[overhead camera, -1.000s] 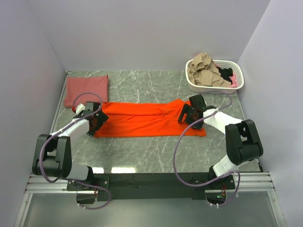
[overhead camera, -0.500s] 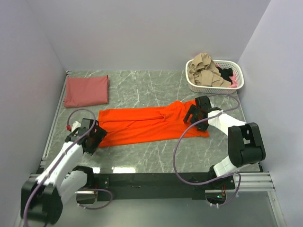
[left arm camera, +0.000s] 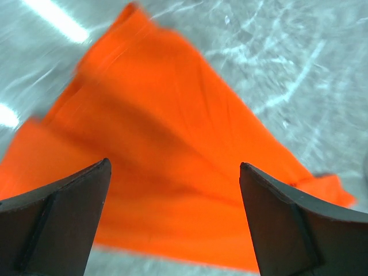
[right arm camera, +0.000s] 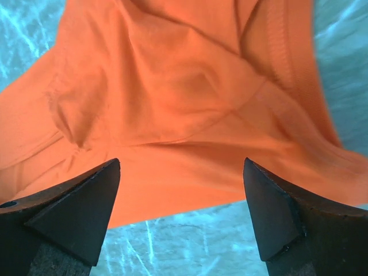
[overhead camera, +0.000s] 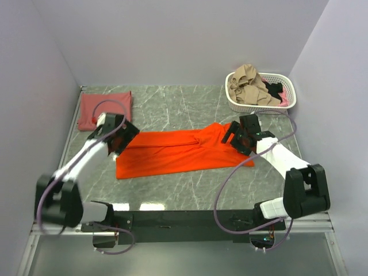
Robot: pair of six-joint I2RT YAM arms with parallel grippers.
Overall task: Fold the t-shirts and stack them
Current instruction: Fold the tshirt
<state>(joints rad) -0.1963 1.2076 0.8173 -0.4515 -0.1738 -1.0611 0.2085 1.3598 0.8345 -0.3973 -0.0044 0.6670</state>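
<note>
The bright orange-red t-shirt (overhead camera: 178,152) lies as a long folded strip across the middle of the marble table (overhead camera: 172,106). Over its far left corner my left gripper (overhead camera: 119,138) hovers open, with only orange cloth (left arm camera: 172,109) showing between the fingers (left arm camera: 57,224). My right gripper (overhead camera: 240,137) is open too, just above the shirt's right end. In the right wrist view that gripper (right arm camera: 181,162) spans the shirt's near hem (right arm camera: 172,86) with nothing gripped. The dusty brick-red t-shirt (overhead camera: 103,106) lies folded at the far left, partly behind my left arm.
A white slotted basket (overhead camera: 290,99) at the far right holds tan cloth (overhead camera: 244,83) and other crumpled clothes. Walls close in the table on the left, back and right. The arms' base rail (overhead camera: 184,218) runs along the near edge.
My left arm drew back to the near left, then swung out to the shirt's far left corner. The shirt's left end now lies slanted. My right gripper shifted slightly right, staying open.
</note>
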